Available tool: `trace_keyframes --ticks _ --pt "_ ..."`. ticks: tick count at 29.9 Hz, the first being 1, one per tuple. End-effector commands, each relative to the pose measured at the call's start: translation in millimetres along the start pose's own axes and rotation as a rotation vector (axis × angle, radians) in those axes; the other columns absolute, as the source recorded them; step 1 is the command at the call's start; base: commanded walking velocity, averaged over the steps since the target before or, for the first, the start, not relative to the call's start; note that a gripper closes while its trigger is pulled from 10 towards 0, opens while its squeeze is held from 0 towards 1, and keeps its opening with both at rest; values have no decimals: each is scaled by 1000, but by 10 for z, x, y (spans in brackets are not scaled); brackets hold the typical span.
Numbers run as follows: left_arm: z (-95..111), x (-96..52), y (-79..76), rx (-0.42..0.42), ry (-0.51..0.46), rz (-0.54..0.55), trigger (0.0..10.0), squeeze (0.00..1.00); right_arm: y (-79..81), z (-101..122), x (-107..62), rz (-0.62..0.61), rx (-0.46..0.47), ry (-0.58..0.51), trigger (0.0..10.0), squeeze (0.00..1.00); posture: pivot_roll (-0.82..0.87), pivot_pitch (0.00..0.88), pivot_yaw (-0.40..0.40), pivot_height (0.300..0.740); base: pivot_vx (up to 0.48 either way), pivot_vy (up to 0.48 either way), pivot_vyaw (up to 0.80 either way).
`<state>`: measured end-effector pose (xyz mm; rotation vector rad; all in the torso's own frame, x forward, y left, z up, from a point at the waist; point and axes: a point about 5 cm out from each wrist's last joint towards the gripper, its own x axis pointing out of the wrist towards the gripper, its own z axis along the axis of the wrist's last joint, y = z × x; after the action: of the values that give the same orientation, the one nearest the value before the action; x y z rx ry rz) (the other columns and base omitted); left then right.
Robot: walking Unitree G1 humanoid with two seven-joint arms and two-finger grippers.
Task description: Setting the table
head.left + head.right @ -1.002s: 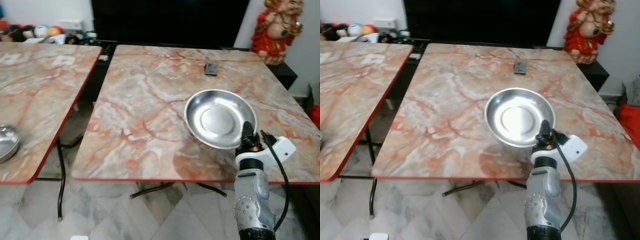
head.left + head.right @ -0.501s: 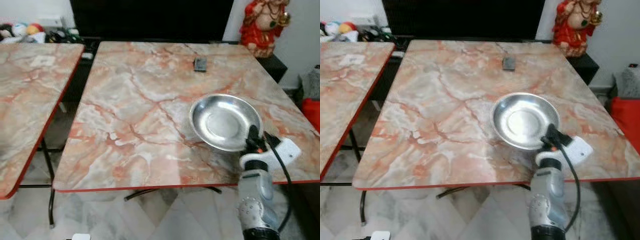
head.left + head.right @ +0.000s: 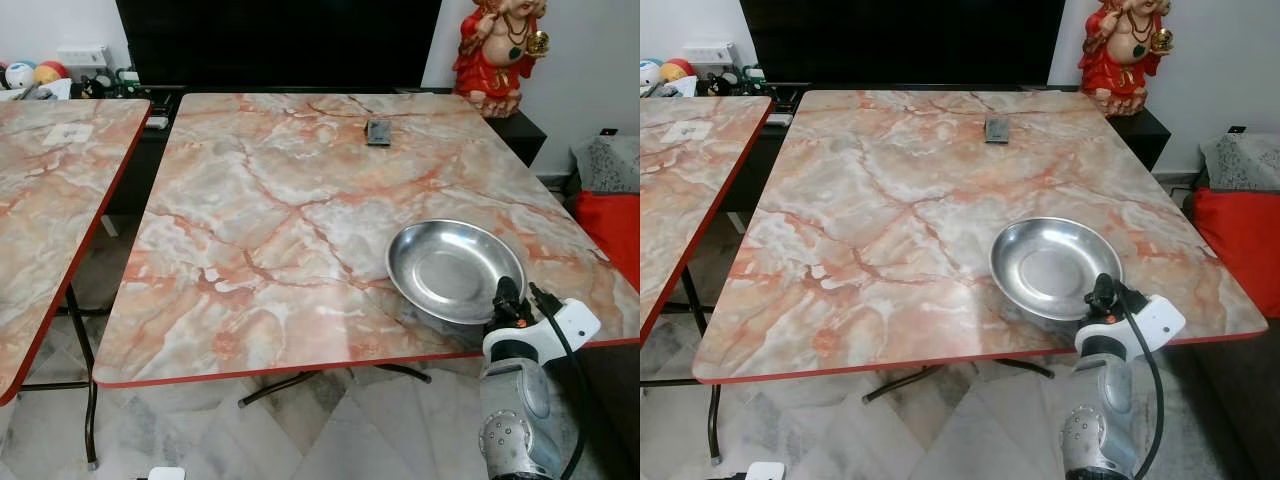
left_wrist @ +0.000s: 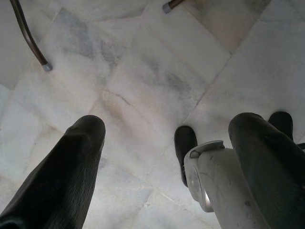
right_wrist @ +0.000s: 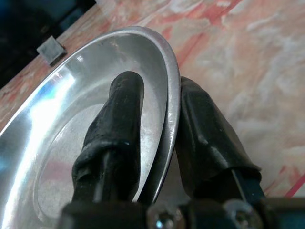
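- two folding tables with glossy pink-orange marbled tops and thin red edging stand side by side; the nearer marbled table shows whole, the second marbled table at the robot's left is cut off by the frame.
- one round, shallow stainless-steel plate sits near the front right corner of the nearer table, its polished well mirroring the room; whether its base touches the tabletop cannot be told.
- the right gripper is clamped on the plate's near rim, one rubbery black finger inside the well, the other under the lip; in the head views the black fingers hide that part of the rim.
- a small dark rectangular object lies flat near the table's far edge, too small to identify; no writing can be read on it.
- a red and gold glazed figurine stands on a black cabinet behind the table, its top cut off.
- the left gripper hangs over pale grey-veined marble floor tiles, its two black fingers spread apart with nothing between them; a dark foot and a rounded silver limb part show between them.
- a red cushion is cut off at the right edge.
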<state>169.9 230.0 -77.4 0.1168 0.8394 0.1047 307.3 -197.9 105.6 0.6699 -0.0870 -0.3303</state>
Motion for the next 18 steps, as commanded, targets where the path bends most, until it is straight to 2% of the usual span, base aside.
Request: trace_keyframes --ticks 1,18 --pt "-94 -23 -8 5 41 -6 10000 0 -35 -33 -8 -17 5 21 10000 0 24 124 -64 740 0 0 0" --pt "-99 -25 -7 15 42 -9 10000 0 -73 -152 -15 -7 -2 83 10000 0 26 124 -63 740 0 0 0"
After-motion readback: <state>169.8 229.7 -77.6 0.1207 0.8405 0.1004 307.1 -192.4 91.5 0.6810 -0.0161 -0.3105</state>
